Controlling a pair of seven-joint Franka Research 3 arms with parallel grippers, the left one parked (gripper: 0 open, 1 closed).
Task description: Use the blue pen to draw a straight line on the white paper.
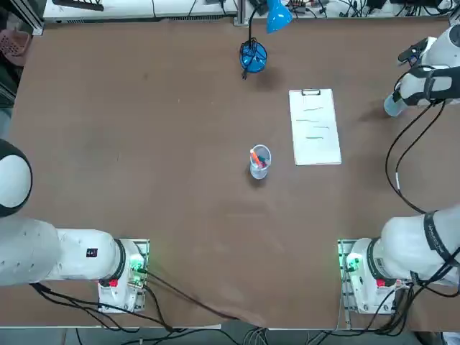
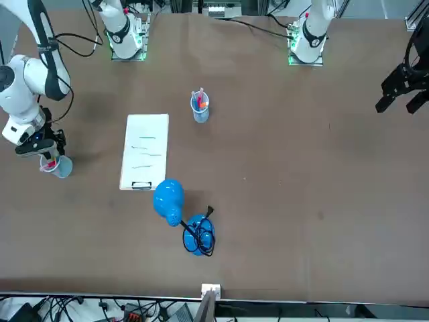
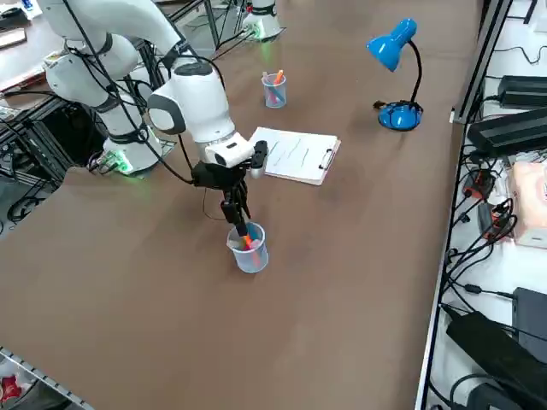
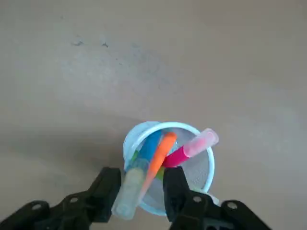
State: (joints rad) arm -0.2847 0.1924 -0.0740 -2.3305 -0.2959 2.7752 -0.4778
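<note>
Two black fingers (image 4: 112,191) of the right gripper (image 4: 140,189) lowered over the mouth of a small clear cup (image 4: 201,167), parted with a narrow gap, one on each side of a pale capped pen end (image 4: 128,191) and an orange pen (image 4: 158,160); whether pinching these or merely flanking them, cannot tell. In the gap just beyond the fingertips, leaning against the cup rim: the blue pen (image 4: 149,146), thin, short, bright blue, only a part of its shaft showing between the orange pen and a sliver of green. Next to it a pink pen (image 4: 192,146) with a paler cap, tilted out over the far rim. Seen from the right side, fingers pointing down at a slight tilt into the cup (image 3: 249,249), an orange tip visible inside. Cup standing upright on the brown table (image 3: 128,282).

Farther out across the table, well apart from the fingers: the white paper (image 1: 314,126), a rectangular sheet, taller than wide, with a small dark clip on its top edge and a few short faint lines, lying flat. Beyond that, near the table's middle, a second clear cup (image 1: 259,161) holding more pens. At the far edge, a blue desk lamp (image 1: 253,56) with round base and bent neck.
</note>
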